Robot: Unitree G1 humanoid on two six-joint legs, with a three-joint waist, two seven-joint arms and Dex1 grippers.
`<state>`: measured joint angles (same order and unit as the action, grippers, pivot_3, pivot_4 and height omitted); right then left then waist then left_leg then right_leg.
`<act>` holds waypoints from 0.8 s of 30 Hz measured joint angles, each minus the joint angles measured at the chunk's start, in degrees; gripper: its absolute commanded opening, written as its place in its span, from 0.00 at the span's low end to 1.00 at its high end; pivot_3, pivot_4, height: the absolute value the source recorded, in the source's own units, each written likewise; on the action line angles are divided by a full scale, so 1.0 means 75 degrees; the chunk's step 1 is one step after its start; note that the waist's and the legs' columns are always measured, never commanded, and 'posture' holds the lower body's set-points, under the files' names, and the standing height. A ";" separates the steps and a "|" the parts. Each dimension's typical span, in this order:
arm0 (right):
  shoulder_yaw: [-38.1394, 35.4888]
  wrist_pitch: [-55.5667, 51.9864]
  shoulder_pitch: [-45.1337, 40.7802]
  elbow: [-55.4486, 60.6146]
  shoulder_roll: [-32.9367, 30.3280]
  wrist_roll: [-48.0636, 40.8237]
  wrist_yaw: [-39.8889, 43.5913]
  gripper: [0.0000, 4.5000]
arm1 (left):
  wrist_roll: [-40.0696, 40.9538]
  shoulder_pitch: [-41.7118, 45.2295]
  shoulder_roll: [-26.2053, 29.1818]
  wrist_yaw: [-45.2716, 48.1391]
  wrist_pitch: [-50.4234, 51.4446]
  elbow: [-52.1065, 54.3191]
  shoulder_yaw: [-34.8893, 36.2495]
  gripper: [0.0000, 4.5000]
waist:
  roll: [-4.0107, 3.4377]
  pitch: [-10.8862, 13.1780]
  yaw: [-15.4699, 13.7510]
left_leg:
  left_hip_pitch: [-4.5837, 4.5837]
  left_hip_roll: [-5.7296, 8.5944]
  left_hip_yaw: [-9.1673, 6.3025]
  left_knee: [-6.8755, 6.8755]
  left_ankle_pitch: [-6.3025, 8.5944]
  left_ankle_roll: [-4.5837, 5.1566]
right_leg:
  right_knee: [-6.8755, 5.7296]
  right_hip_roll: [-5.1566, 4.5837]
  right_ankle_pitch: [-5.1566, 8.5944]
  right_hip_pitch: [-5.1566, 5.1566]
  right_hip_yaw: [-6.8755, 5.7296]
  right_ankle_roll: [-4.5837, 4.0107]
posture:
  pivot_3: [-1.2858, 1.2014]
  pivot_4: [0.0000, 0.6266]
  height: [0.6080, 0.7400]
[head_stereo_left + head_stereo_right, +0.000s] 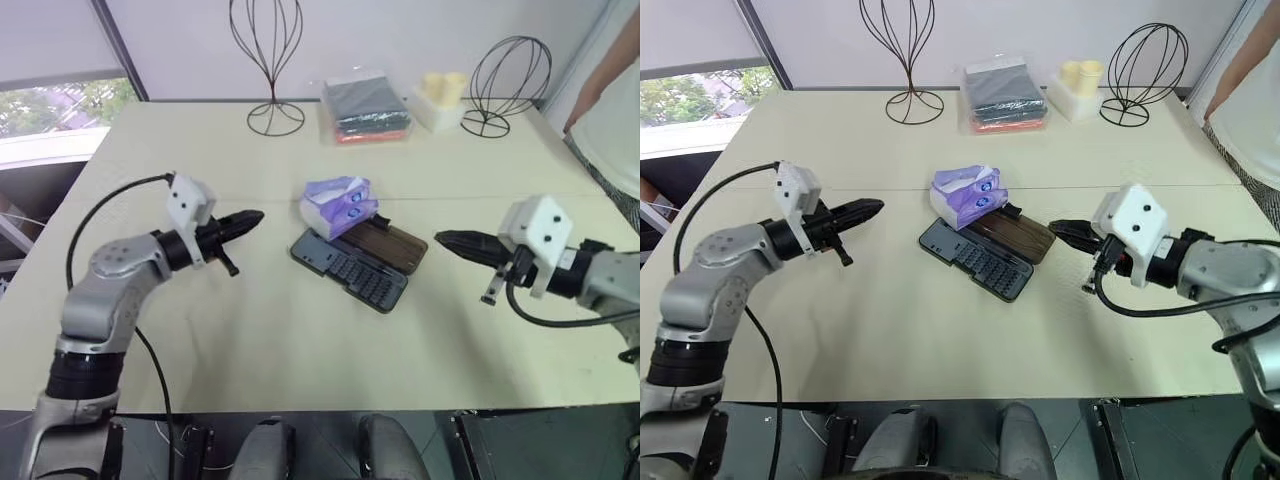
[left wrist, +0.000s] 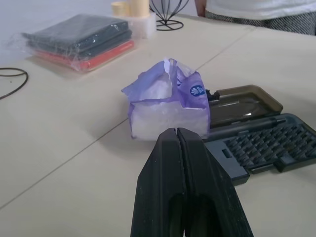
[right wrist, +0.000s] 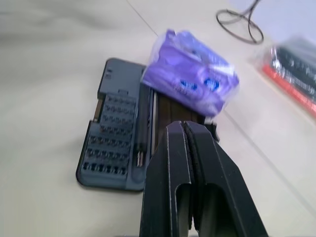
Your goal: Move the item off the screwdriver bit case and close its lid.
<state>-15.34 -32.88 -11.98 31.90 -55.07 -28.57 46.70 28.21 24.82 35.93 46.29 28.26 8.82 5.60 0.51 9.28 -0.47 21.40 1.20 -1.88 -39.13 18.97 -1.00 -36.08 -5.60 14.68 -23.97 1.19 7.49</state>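
The screwdriver bit case [image 1: 352, 273] lies open in the middle of the table, dark grey with rows of bits. Its smoky brown lid [image 1: 390, 243] is folded back flat on the far side. The item [image 1: 338, 205], a purple-and-white plastic packet, rests on the far left end of the case and lid. My left gripper [image 1: 252, 219] hovers shut to the left of the packet, pointing at it. My right gripper [image 1: 445, 240] hovers shut just right of the lid. Both wrist views look at the packet [image 2: 168, 103] and the case [image 3: 116, 153] past shut fingers.
A clear bag of folded dark cloth [image 1: 365, 108] lies at the back. Two wire head stands [image 1: 268, 60] [image 1: 508, 80] flank it, with a pale yellow block [image 1: 442, 97] between bag and right stand. A person [image 1: 612, 110] stands at the far right table edge.
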 measured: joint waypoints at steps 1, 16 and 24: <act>0.0075 -0.0002 -0.0133 -0.0025 -0.0003 0.0001 0.0028 0.01 | 0.0002 0.0025 0.0001 0.0015 0.0009 -0.0001 -0.0001 0.00 | 0.0001 0.0000 0.0000 | 0.0000 0.0000 -0.0001 0.0000 0.0000 0.0000 | 0.0000 0.0000 0.0000 0.0000 0.0000 0.0000 | 0.52 0.24 1.00; 0.0761 0.0011 -0.0574 -0.0250 0.0042 0.0131 0.0111 0.01 | -0.0004 0.0104 -0.0168 -0.0316 0.0224 0.0045 -0.0036 0.00 | 0.0002 0.0002 -0.0011 | 0.0003 -0.0001 0.0000 0.0000 -0.0001 -0.0001 | -0.0002 -0.0001 0.0000 -0.0006 0.0001 0.0000 | 0.52 0.24 1.00; 0.0770 0.0030 -0.0573 -0.0247 0.0175 0.0183 0.0016 0.01 | -0.0201 0.0282 -0.0160 -0.0337 0.0223 0.0017 -0.0117 0.00 | 0.0002 0.0002 -0.0018 | 0.0005 0.0000 0.0001 0.0000 -0.0001 -0.0002 | -0.0002 -0.0001 0.0000 -0.0006 0.0001 0.0000 | 0.52 0.24 1.00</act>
<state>-9.57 -32.66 -16.28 30.06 -53.76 -27.20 46.82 26.70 26.94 34.73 43.76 29.93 8.95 4.73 0.53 9.29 -0.60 21.44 1.20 -1.88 -39.13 18.96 -1.01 -36.09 -5.61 14.67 -24.01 1.20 7.49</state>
